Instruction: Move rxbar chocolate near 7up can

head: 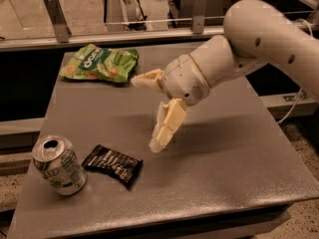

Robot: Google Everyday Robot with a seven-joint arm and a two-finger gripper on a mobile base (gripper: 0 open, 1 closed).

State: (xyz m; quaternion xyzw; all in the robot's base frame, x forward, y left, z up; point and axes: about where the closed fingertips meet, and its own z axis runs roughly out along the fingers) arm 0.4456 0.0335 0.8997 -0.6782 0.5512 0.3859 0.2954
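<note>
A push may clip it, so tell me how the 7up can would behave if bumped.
The 7up can looks opened at the top, so probably light and easily slid. Standing on end, it could tip, then roll. The open gripper hovers beyond the rxbar chocolate, clear of both.

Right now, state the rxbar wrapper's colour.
Rxbar chocolate: black, faint white print, camera view. Gripper hovers beside it, jaws open.

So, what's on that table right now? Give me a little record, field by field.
table: grey, flat top
7up can: standing near the front left corner
rxbar chocolate: lying flat close beside the can, on its right
green snack bag: lying at the back left
gripper: raised over the middle of the table, behind and to the right of the bar, jaws open, holding nothing
</note>
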